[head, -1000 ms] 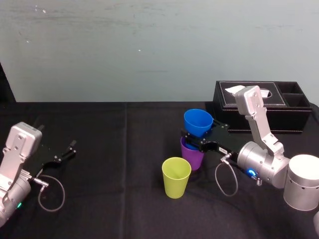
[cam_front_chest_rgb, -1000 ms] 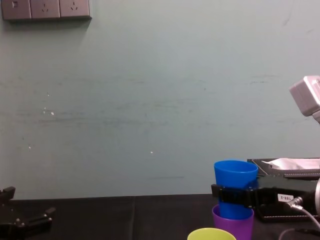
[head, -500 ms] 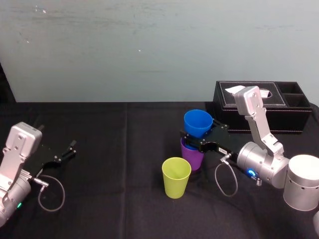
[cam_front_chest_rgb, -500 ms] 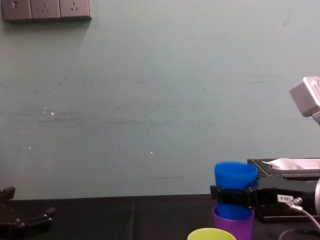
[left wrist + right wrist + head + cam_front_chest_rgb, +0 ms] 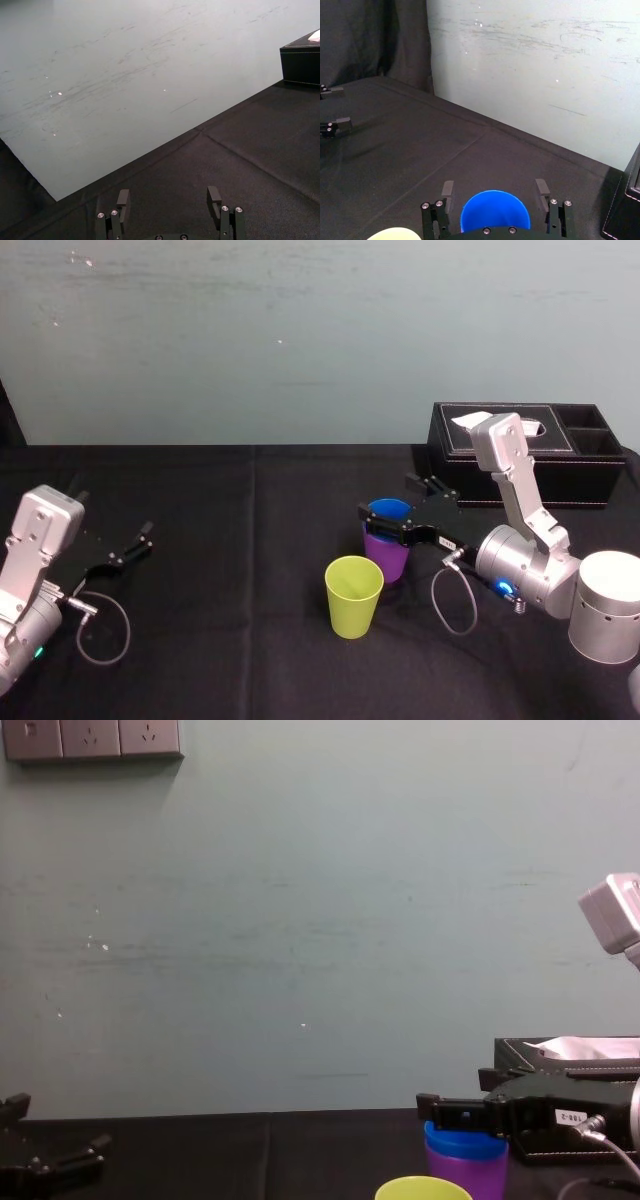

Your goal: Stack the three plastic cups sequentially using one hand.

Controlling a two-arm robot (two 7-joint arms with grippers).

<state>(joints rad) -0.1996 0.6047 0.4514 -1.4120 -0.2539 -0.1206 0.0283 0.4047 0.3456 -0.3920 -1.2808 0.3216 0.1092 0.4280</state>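
On the right half of the black-draped table (image 5: 230, 540), the black right gripper (image 5: 390, 497) spreads its fingers around the blue plastic cup (image 5: 388, 508) nested upright in the purple plastic cup (image 5: 385, 555), with the upright yellow-green plastic cup (image 5: 353, 595) just beside, leftward and nearer the robot, well apart from the parked left gripper (image 5: 138, 540).

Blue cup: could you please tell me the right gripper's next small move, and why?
Probably draw the right gripper back clear: its jaws stand open either side of the blue cup, nested in the purple cup, while the yellow-green cup stands alone. The left gripper rests far to the left.
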